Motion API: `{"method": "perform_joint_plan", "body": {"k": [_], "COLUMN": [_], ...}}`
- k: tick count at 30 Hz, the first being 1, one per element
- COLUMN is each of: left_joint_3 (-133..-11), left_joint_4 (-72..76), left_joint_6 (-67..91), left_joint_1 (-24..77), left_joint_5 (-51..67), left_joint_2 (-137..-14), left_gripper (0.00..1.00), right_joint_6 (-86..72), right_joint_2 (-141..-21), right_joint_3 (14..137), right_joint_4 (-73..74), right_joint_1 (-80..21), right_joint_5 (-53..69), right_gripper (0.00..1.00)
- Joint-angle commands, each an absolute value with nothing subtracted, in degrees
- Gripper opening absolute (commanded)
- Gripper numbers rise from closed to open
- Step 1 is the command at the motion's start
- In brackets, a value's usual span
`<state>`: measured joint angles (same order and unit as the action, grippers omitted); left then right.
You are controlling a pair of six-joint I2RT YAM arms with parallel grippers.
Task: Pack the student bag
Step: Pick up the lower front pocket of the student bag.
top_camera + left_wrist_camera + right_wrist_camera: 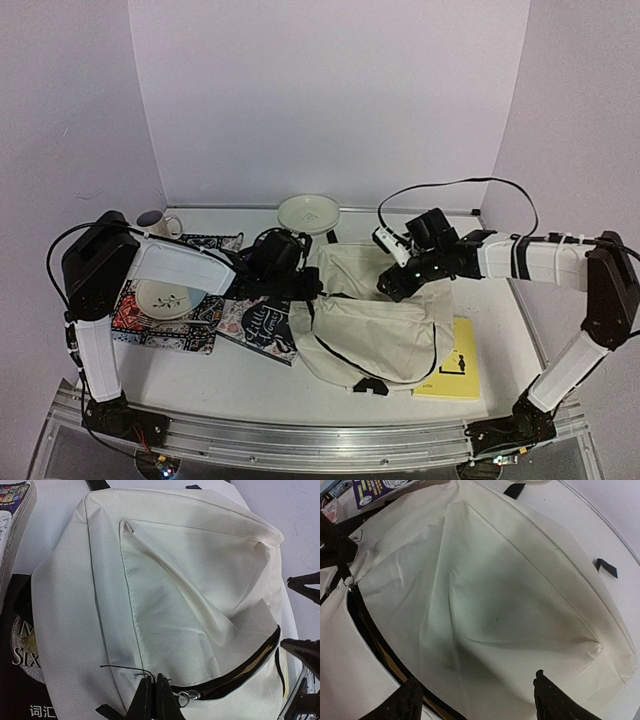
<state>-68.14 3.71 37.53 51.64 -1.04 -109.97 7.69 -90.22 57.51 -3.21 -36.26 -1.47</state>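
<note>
The student bag (372, 318) is a cream fabric backpack lying in the middle of the table. Its dark zipper (245, 667) is partly open. My left gripper (305, 287) is at the bag's left edge. In the left wrist view it (152, 690) is shut on the bag fabric at the zipper's end, right beside the metal zipper pull (187, 696). My right gripper (392, 284) is open and empty. It hovers over the bag's upper flap (510, 595) with its jaws (477, 697) wide apart. Its fingers (302, 652) show at the right edge of the left wrist view.
A yellow book (452, 372) lies under the bag's right side, and a dark book (262, 328) is at its left. A patterned placemat (150, 328) carries a plate (168, 297). A mug (160, 222) and a pale plate (308, 212) stand at the back.
</note>
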Motion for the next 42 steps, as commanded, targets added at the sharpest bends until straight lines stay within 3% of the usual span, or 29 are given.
{"method": "perform_joint_plan", "body": {"k": [1, 16, 24, 33, 42], "left_joint_3": [-68.1, -67.0, -66.2, -65.6, -65.6], "left_joint_4": [6.2, 7.4, 7.4, 7.4, 7.4], "left_joint_6": [38.2, 39.5, 39.9, 40.2, 40.3], "left_joint_1": [51.2, 51.2, 51.2, 51.2, 51.3], "left_joint_5": [-0.4, 1.6, 1.5, 2.4, 2.6], "left_joint_2": [-108.2, -107.8, -107.6, -107.3, -107.3], "left_gripper": [0.00, 0.00, 0.00, 0.00, 0.00], "right_joint_6": [12.2, 15.8, 16.8, 17.5, 19.2], "right_joint_2": [-93.6, -102.2, -100.0, -103.6, -106.2], "right_joint_3": [59.6, 60.5, 60.4, 61.0, 61.2], "right_joint_4": [-1.7, -1.7, -2.9, -7.9, -10.8], "right_joint_1": [-39.2, -45.5, -46.6, -46.7, -46.7], "right_joint_5": [-4.7, -13.6, -8.5, -18.8, -13.2], "right_gripper": [0.78, 0.84, 0.87, 0.86, 0.85]}}
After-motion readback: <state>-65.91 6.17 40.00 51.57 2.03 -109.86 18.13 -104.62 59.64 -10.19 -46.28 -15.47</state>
